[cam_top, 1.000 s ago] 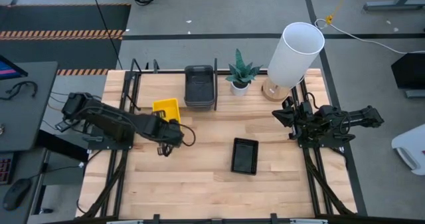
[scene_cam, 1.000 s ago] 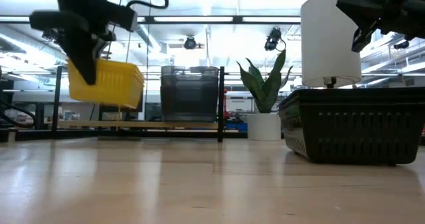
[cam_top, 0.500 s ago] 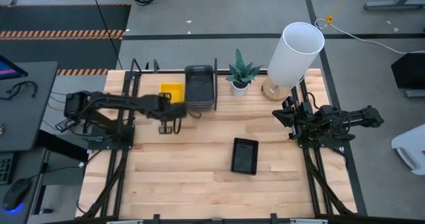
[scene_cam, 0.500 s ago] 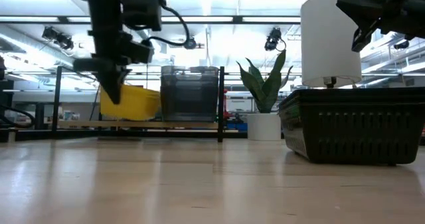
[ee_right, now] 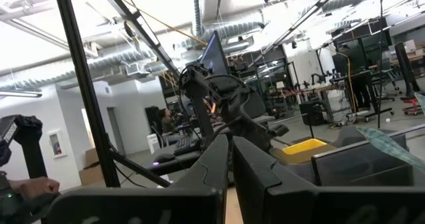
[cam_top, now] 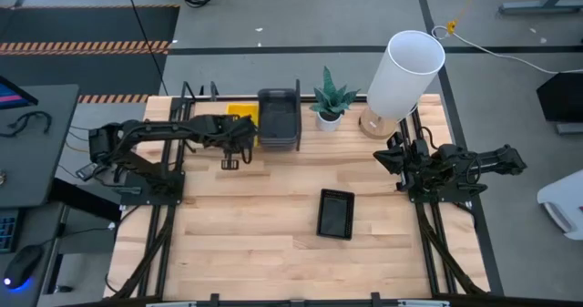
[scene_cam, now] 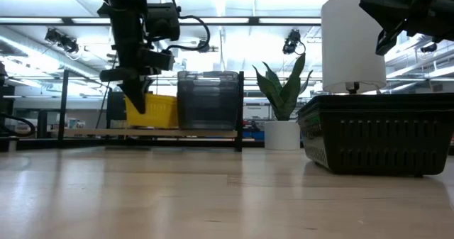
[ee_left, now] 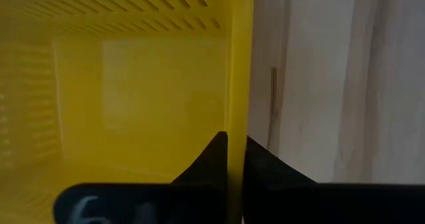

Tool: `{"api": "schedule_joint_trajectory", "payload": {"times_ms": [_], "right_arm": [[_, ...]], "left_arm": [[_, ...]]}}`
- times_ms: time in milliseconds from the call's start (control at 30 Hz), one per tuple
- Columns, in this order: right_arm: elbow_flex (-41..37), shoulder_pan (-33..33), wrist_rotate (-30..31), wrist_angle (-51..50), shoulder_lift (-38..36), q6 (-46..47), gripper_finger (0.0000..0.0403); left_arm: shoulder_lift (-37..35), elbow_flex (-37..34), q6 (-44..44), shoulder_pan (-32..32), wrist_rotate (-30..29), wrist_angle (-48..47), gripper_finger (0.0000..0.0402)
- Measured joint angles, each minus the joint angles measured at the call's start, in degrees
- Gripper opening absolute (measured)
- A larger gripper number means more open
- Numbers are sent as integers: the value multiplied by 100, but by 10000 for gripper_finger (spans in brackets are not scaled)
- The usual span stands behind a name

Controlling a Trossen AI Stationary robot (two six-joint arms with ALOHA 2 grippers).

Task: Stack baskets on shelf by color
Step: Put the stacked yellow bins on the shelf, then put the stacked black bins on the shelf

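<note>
Holding a yellow basket [cam_top: 239, 113] by its wall, left gripper [cam_top: 244, 136] sits at about 11 o'clock on the table [cam_top: 273, 243], jaws clenched on the rim; left wrist view shows both fingers [ee_left: 216, 159] pinching that yellow wall. Basket is over the shelf [cam_top: 196, 102] at the table's 12 o'clock edge, just beside the dark grey baskets [cam_top: 278, 117] stacked on the shelf; whether it touches the board, cannot tell. White lamp [cam_top: 405, 73] stands at 1 o'clock, small plant pot [cam_top: 329, 117] between it and the grey stack. Black basket [cam_top: 335, 213] lies flat near table centre, well apart from the shelf. Right gripper [cam_top: 393, 159] waits at 3 o'clock, jaws closed on nothing, fingers [ee_right: 218, 159] together in the right wrist view.
</note>
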Motion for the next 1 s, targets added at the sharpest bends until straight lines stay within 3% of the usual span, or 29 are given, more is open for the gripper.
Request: {"api": "schedule_joint_trajectory", "payload": {"times_ms": [233,667,833,1000], "right_arm": [[0,0,0,0,2,0,27],[0,0,0,0,0,0,27],[0,-2,-2,-2,0,0,27],[0,0,-2,0,1,0,27]], "left_arm": [[0,0,-508,-2,22,58,27],[-81,7,-1075,-196,-110,42,207],[-385,15,-1428,-597,-670,64,245],[-697,15,-1753,-1038,-983,185,259]]}}
